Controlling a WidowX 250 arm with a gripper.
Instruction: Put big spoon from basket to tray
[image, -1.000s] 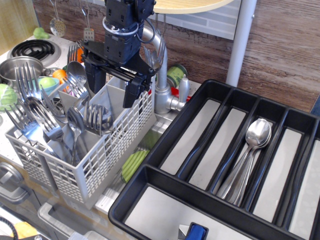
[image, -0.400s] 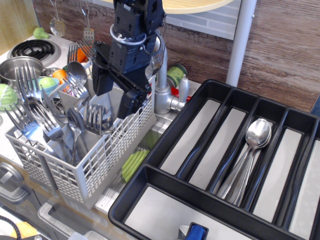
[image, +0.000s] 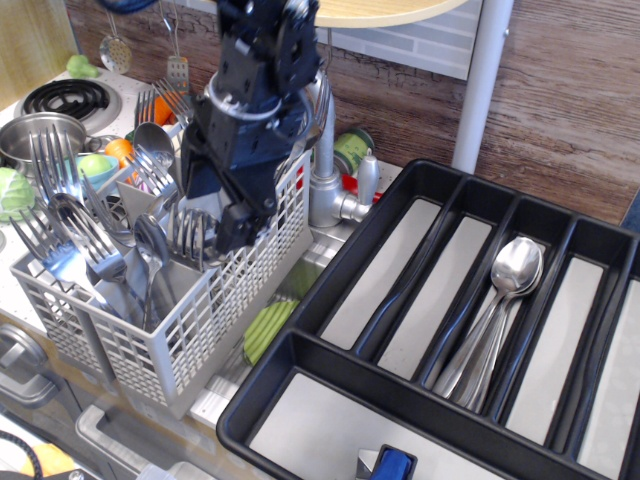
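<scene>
The gripper (image: 213, 215) is hovering over the basket (image: 190, 330) with fingers spread and empty, the big spoon (image: 153, 255) is standing inside ungrasped, so transfer to the tray (image: 330, 290) is pending.

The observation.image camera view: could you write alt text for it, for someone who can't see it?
A black robot gripper reaches down into a light grey cutlery basket crowded with forks and spoons, its fingers apart over the upright handles. To the right sits a large black tray with long compartments, one holding a few big spoons. A toy stove and play food sit behind the basket.
</scene>
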